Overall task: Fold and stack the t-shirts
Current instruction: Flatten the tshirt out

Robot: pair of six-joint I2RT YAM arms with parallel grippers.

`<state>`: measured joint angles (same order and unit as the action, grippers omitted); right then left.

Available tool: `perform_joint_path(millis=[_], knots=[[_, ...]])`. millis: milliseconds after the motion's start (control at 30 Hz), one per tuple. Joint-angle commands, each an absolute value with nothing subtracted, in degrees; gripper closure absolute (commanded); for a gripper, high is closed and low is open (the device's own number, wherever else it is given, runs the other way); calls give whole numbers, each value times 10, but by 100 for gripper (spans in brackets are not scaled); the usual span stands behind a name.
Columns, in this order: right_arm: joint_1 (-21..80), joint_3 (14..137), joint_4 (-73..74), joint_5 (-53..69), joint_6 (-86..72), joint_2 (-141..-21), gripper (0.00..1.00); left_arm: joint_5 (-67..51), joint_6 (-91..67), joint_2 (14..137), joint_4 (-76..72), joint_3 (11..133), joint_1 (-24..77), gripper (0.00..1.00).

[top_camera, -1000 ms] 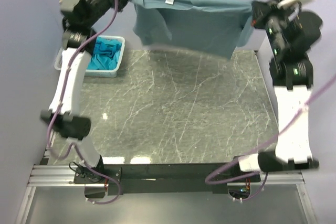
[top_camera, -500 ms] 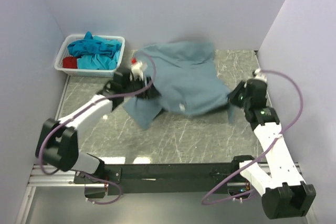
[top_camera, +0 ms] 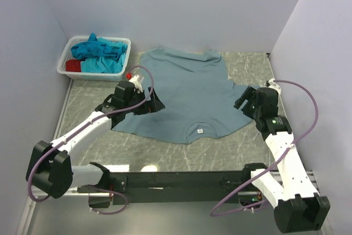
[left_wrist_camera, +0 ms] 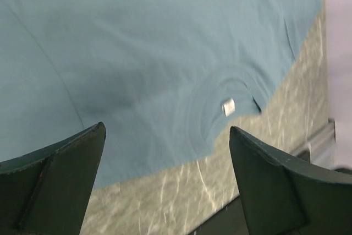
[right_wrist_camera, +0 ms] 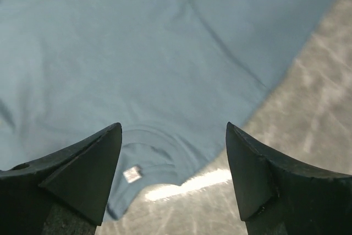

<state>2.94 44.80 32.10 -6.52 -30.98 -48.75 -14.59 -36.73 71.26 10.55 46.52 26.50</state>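
Observation:
The grey-blue t-shirt [top_camera: 190, 94] lies spread flat on the marble table [top_camera: 181, 155], collar toward the near edge, its white neck label [top_camera: 199, 131] showing. My left gripper [top_camera: 149, 104] hovers open over the shirt's left sleeve edge, holding nothing. My right gripper [top_camera: 243, 100] is open beside the right sleeve, also empty. In the left wrist view the shirt [left_wrist_camera: 137, 53] and label [left_wrist_camera: 227, 106] lie below the spread gripper [left_wrist_camera: 166, 129]. The right wrist view shows the collar and label [right_wrist_camera: 132, 174] under the open gripper [right_wrist_camera: 173, 127]. Turquoise t-shirts [top_camera: 102, 53] and a red one [top_camera: 72, 65] sit in the basket.
A white plastic basket [top_camera: 64, 59] stands at the back left corner of the table. Lilac walls close in the back and both sides. A black rail [top_camera: 181, 180] with the arm bases runs along the near edge.
The shirt, held stretched in the air at the back a second ago, has been swung down and laid flat. Both grippers have opened and let it go.

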Motion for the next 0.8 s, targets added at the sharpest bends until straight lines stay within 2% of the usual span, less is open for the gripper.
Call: perform_joint_path(millis=[0, 167, 433, 767], knots=[[27, 490, 233, 25, -297, -515, 17, -89, -390, 719, 96, 484, 266, 1], [53, 538, 150, 141, -340, -520, 12, -74, -398, 744, 87, 501, 265, 1], [97, 513, 154, 117, -372, -460, 10, -18, -403, 782, 86, 529, 265, 1], [97, 518, 158, 113, -354, -467, 9, 28, -387, 891, 105, 632, 265, 1]])
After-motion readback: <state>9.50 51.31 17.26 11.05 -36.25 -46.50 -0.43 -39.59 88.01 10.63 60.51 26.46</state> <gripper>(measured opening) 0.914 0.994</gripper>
